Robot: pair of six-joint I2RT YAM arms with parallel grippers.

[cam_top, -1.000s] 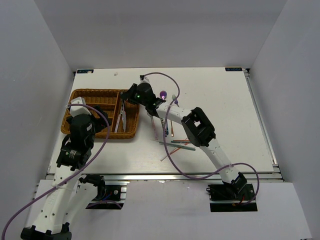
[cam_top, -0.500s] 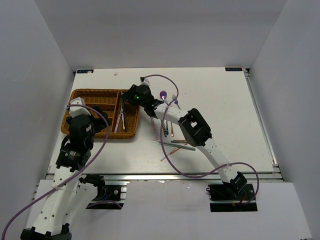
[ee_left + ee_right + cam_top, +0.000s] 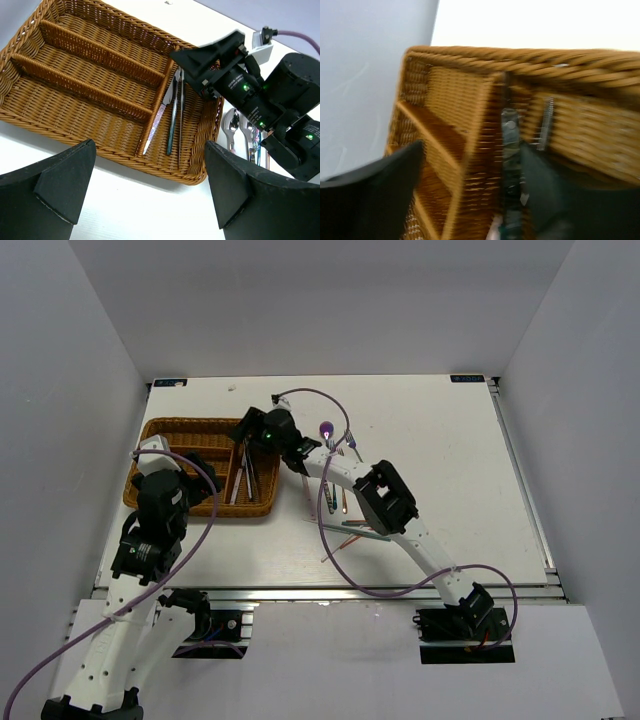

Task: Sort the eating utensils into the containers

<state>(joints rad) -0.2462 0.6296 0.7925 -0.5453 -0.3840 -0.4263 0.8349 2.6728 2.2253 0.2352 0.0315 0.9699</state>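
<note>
Over the tray (image 3: 190,423), right jaws apart

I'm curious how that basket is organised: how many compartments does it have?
4. Three long compartments lie side by side in the basket; a fourth compartment runs across their ends, holding the utensils. None seems hidden.

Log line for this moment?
right gripper: open, above brown woven wicker tray, right section | left gripper: open, empty | slim metal utensils: in right section | loose utensils: on table
</note>
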